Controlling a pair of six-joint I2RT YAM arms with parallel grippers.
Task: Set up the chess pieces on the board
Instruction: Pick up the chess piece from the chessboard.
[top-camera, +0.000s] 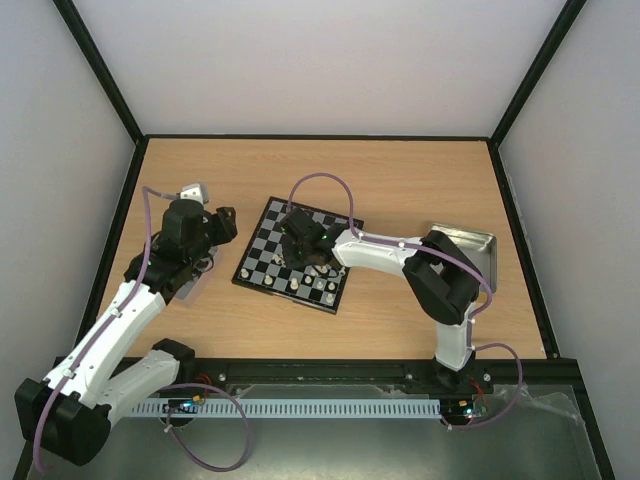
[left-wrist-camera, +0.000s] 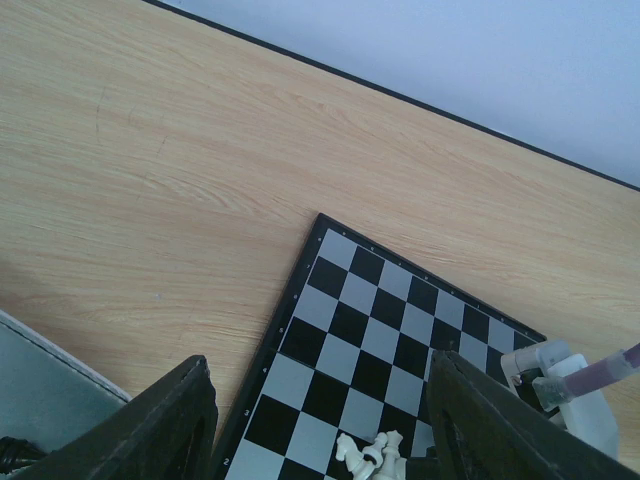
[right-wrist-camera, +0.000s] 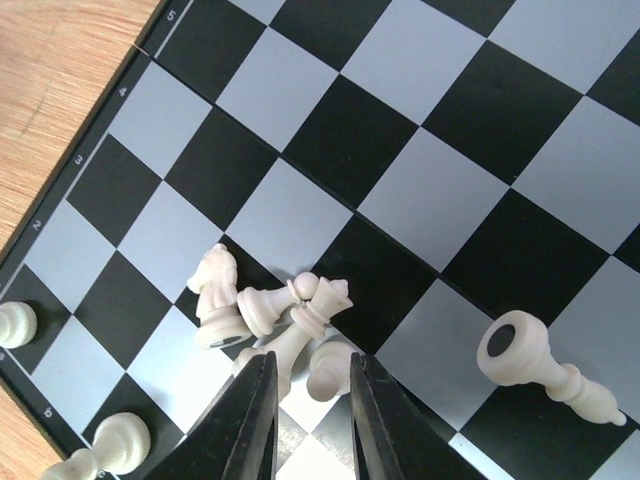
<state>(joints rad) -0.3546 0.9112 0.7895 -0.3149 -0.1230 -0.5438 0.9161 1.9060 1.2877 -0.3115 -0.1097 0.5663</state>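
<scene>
The chessboard (top-camera: 298, 257) lies askew at mid-table, and it also shows in the left wrist view (left-wrist-camera: 370, 330) and the right wrist view (right-wrist-camera: 400, 180). Several cream-white pieces lie toppled in a heap on it: a knight (right-wrist-camera: 215, 295), a pawn (right-wrist-camera: 265, 305), a queen (right-wrist-camera: 312, 318) and another pawn (right-wrist-camera: 330, 368). One more piece (right-wrist-camera: 540, 362) lies apart to the right. Two pawns (right-wrist-camera: 120, 440) stand at the board's edge. My right gripper (right-wrist-camera: 312, 410) hovers low over the heap, jaws narrowly open, the pawn between the tips. My left gripper (left-wrist-camera: 320, 430) is wide open and empty at the board's left edge.
A silver tray (top-camera: 472, 246) stands right of the board. Another silver tray (top-camera: 194, 191) lies under my left arm, its corner showing in the left wrist view (left-wrist-camera: 50, 385). The right arm's white link (left-wrist-camera: 570, 390) reaches over the board. Black frame rails border the table.
</scene>
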